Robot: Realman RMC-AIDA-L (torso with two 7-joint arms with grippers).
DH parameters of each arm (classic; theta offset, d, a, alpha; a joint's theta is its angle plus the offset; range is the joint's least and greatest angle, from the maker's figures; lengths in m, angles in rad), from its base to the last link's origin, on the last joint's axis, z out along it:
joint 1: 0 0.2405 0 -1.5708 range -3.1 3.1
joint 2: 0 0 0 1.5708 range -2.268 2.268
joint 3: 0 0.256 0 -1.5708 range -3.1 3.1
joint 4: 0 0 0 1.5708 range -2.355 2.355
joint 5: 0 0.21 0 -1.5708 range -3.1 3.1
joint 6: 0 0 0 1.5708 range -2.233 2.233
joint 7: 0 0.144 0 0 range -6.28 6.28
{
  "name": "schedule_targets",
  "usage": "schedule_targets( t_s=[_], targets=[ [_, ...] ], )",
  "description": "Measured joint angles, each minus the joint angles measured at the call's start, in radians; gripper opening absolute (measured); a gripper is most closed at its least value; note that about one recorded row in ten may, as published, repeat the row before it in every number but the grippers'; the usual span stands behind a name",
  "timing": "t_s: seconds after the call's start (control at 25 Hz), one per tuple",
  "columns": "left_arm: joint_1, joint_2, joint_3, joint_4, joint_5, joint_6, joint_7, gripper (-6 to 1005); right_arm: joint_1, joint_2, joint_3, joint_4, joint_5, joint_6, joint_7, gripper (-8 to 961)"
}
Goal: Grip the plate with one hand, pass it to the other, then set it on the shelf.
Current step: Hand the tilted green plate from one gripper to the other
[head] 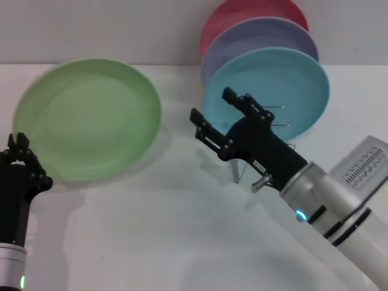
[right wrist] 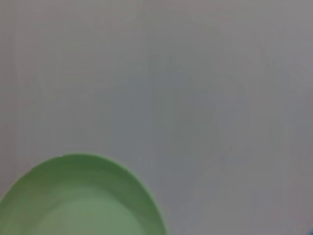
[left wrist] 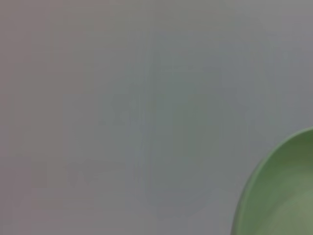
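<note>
- On the left side of the white surface (head: 182,242), head view: green plate (head: 88,118), face up and tipped toward the camera, its lower-left rim at the left end effector (head: 21,160).
- Left end effector: black fingers sit right at the plate's lower-left edge and overlap the rim. They are clamped on it.
- Right end effector (head: 209,115): reaches in from the lower right, fingers spread apart, nothing between them. Fingertips sit just off the plate's right edge, not touching it.
- Wire shelf (head: 282,130): directly behind the right end effector, mostly hidden by it.
- In the shelf, standing on edge: blue plate (head: 285,85) in front, lavender plate (head: 267,36) behind it, pink plate (head: 242,15) at the back.
- Left wrist view: only an arc of the green plate (left wrist: 283,196) in one corner, rest is blank grey.
- Right wrist view: green plate (right wrist: 83,200) fills one corner, rest is blank grey.
</note>
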Motion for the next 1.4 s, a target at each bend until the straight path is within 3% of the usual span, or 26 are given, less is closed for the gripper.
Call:
schedule_targets(
  t_s=[0.6, 1.4],
  targets=[
    [-0.098, -0.002, 0.155, 0.008, -0.218, 0.036, 0.095, 34, 0.06, 0.007, 0.015, 0.002, 0.004, 0.123, 0.002, 754],
    [-0.108, 0.0, 0.165, 0.016, -0.248, 0.041, 0.078, 34, 0.067, 0.003, 0.054, -0.007, -0.002, 0.138, 0.005, 754]
  ],
)
